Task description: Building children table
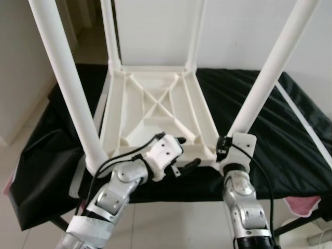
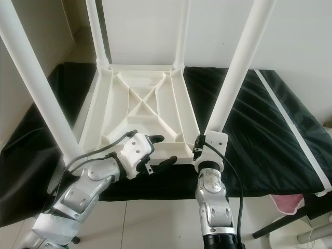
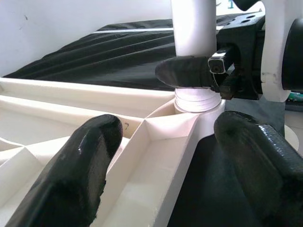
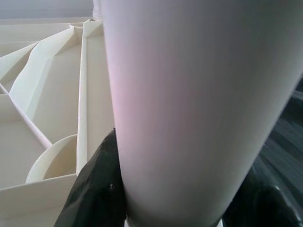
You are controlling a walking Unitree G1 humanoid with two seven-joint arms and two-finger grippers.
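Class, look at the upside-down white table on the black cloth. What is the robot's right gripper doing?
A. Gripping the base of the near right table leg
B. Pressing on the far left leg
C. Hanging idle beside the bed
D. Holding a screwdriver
A: the right gripper has its black fingers on either side of the near right table leg just above its socket in the tabletop.

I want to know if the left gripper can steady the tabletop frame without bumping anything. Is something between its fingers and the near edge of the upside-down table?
Nothing visible blocks it. The left gripper is open, its fingers straddling the near rim of the upturned tabletop. The right gripper grips the near right leg at that corner.
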